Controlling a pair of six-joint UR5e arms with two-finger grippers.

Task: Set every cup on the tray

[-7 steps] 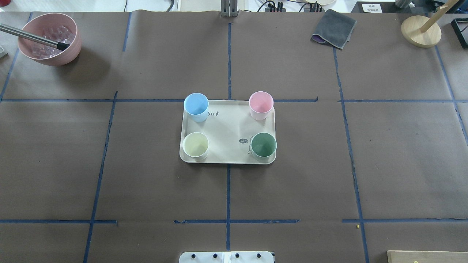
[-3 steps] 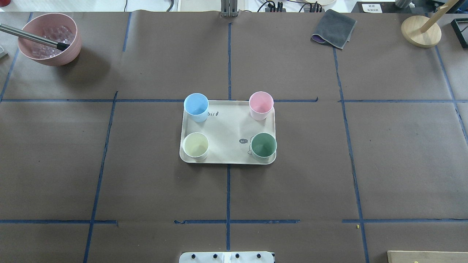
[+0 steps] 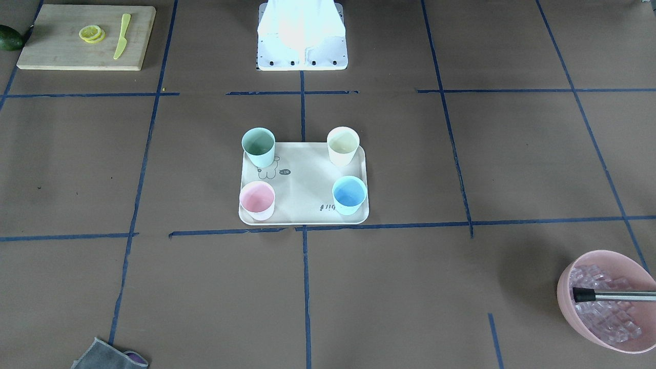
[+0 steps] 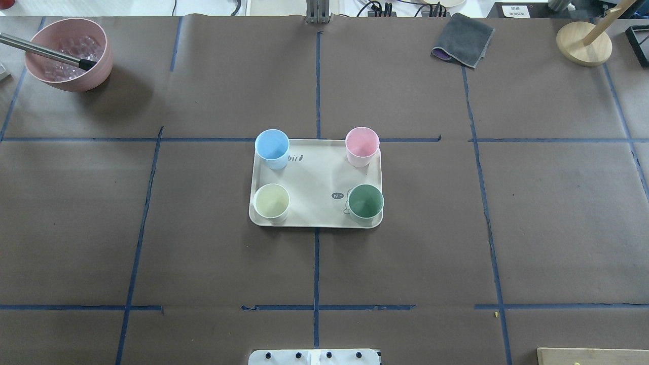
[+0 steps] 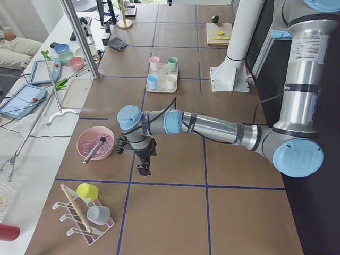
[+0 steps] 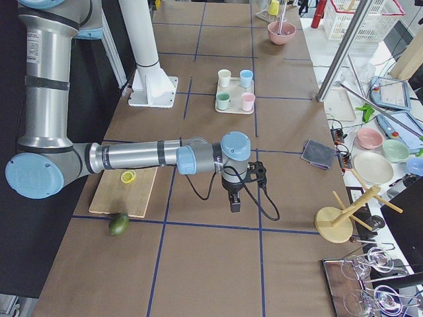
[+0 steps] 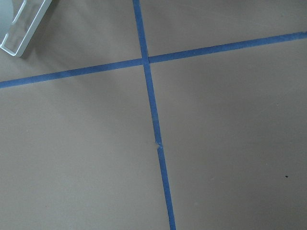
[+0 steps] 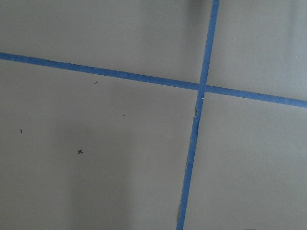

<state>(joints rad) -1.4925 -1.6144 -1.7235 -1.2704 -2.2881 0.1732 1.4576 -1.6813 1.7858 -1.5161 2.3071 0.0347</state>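
The cream-beige tray (image 4: pixel 317 182) lies at the table's middle. All four cups stand upright on it, one near each corner: the light blue cup (image 4: pixel 272 147), the pink cup (image 4: pixel 362 144), the cream-white cup (image 4: pixel 271 201) and the mint green cup (image 4: pixel 365 202). In the front-facing view the tray (image 3: pixel 305 184) carries the same cups. My left gripper (image 5: pixel 143 169) shows only in the exterior left view, low over the table by the ice bowl; it is open. My right gripper (image 6: pixel 234 203) shows only in the exterior right view, far from the tray; I cannot tell its state.
A pink bowl of ice cubes (image 4: pixel 68 53) with a metal handle in it stands at the far left corner. A grey cloth (image 4: pixel 464 39) and a wooden stand (image 4: pixel 583 43) are at the far right. A cutting board (image 3: pixel 84 37) with lemon slices lies near the robot's base.
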